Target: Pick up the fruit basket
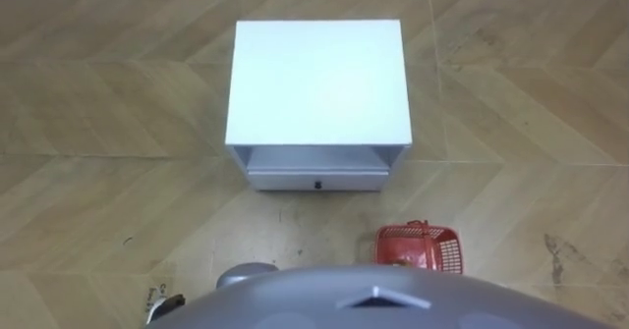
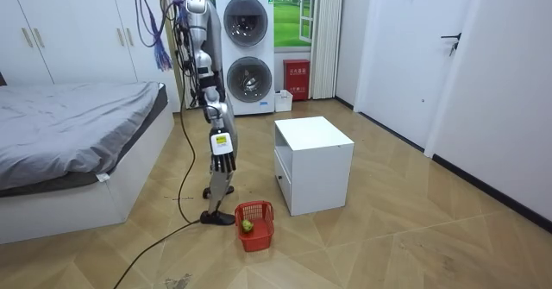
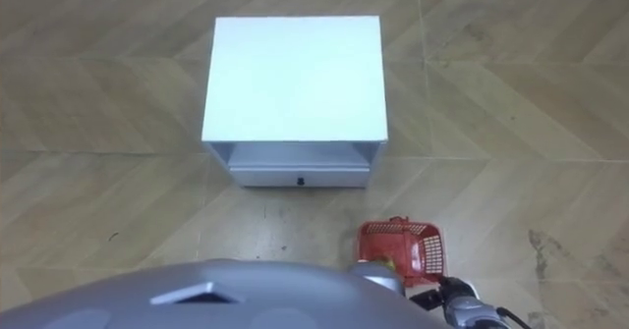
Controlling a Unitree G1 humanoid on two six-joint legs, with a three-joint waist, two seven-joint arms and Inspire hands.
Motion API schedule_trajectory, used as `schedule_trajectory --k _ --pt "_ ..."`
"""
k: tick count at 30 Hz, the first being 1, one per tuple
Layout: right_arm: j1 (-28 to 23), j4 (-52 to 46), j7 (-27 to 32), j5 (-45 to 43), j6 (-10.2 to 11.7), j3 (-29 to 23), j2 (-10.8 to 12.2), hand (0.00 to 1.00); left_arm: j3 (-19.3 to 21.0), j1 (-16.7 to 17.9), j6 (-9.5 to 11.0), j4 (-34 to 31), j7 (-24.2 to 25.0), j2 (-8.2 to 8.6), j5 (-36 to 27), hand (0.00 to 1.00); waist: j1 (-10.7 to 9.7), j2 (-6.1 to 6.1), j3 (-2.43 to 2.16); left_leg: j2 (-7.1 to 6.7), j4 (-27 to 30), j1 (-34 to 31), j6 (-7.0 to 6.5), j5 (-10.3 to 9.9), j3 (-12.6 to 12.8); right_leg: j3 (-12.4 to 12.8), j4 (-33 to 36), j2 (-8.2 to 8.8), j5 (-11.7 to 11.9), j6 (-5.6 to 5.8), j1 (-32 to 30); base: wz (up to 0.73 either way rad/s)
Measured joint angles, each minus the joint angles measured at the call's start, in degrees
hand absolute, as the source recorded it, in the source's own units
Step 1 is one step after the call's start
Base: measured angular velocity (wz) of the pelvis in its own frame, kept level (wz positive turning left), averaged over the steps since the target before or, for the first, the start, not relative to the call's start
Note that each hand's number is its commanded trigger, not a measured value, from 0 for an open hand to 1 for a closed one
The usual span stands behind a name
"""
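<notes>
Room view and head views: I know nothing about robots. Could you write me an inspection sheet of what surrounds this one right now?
surface: wooden floor, herringbone pattern.
job's things: red fruit basket stands on the floor by the robot's right foot, near the cabinet, with a green fruit inside; not yet lifted.
clutter: nothing seen.
hands: right hand hangs beside the leg, fingers relaxed, holding nothing; left hand low at the robot's left side.
cables: the robot's own dark cable trails over the floor.
surroundings: white cabinet in front of the robot, drawer shut; bed, stacked washing machines, wardrobe, door.
</notes>
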State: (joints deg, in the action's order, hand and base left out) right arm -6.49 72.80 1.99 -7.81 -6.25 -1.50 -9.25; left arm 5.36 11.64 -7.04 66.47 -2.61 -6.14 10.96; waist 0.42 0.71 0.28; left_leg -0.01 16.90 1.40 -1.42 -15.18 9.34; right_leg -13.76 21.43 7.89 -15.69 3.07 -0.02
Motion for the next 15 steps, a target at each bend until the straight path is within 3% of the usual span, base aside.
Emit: schedule_trajectory --k 2,4,6,7,9,10,11,12,15 --pt "1.4 0.2 0.7 0.4 0.0 -1.9 -0.4 0.00 0.7 -2.8 0.2 0.9 0.0 -0.85 -0.1 0.00 -0.2 -0.55 0.45 -0.42 3.7 -3.6 -0.91 -0.5 0.1 1.3 2.9 0.81 0.4 0.18 -3.6 -0.05" --pt "2.1 -0.1 1.0 0.5 0.0 -2.2 -0.7 0.00 1.4 -4.3 1.2 1.6 0.0 -1.63 -0.1 0.00 -0.1 -0.80 0.44 -0.52 4.8 -5.4 -1.41 -0.8 1.5 3.0 3.3 0.94 1.2 0.74 -5.9 -0.33" --pt "2.4 -1.9 1.0 0.5 0.3 -2.2 -0.8 0.00 2.2 -4.5 2.2 1.9 0.1 -2.04 -0.1 0.00 -0.1 -1.20 0.38 -0.55 4.4 -6.8 -2.36 -0.8 3.1 3.7 2.9 1.04 2.5 1.16 -7.7 -0.48" --pt "2.6 -2.9 0.8 0.4 0.2 -2.2 -0.9 0.00 2.8 -4.7 2.5 2.0 0.4 -2.38 0.0 0.00 -0.2 -2.00 -0.10 0.16 4.3 -8.3 -3.20 -0.5 4.7 4.1 2.8 1.22 3.4 1.46 -9.0 -0.32" --pt "2.0 -3.6 0.3 1.4 -0.1 -2.6 -1.2 0.00 3.9 -4.7 2.9 2.1 0.6 -2.79 0.1 0.00 -0.4 -1.45 0.32 0.36 5.9 -9.7 -4.32 -1.0 6.0 1.9 13.4 3.34 1.7 0.30 -11.4 -0.10" --pt "1.2 -3.5 0.3 2.2 -0.3 -2.6 -1.3 0.00 4.0 -4.4 2.9 2.0 0.7 -3.18 0.1 0.00 -0.1 -0.82 0.26 0.13 6.8 -10.4 -4.70 -1.2 6.0 1.2 21.2 4.57 1.1 0.35 -11.0 0.07" --pt "1.3 -3.7 0.3 2.9 -0.2 -2.5 -1.0 0.00 3.9 -4.0 3.0 2.1 0.9 -3.90 0.0 0.00 0.7 0.01 -0.08 -0.05 8.1 -12.1 -5.00 -1.3 6.2 1.4 27.5 5.49 1.3 0.07 -9.9 0.00" --pt "1.9 -3.7 0.3 3.1 0.0 -2.0 -1.1 0.00 3.9 -4.0 2.8 2.1 0.8 -4.22 -0.1 0.00 1.4 0.54 -0.13 0.06 9.9 -14.4 -5.21 -1.4 6.4 1.2 30.9 6.26 2.0 -0.48 -7.8 -0.10" --pt "3.2 -3.6 0.3 3.2 -0.1 -0.2 -1.9 0.00 3.9 -3.8 2.7 2.2 0.8 -4.31 -0.2 0.00 2.3 1.71 -0.58 0.22 13.4 -19.9 -5.64 -1.2 6.6 1.0 30.3 7.81 3.4 0.06 -2.9 -0.05"
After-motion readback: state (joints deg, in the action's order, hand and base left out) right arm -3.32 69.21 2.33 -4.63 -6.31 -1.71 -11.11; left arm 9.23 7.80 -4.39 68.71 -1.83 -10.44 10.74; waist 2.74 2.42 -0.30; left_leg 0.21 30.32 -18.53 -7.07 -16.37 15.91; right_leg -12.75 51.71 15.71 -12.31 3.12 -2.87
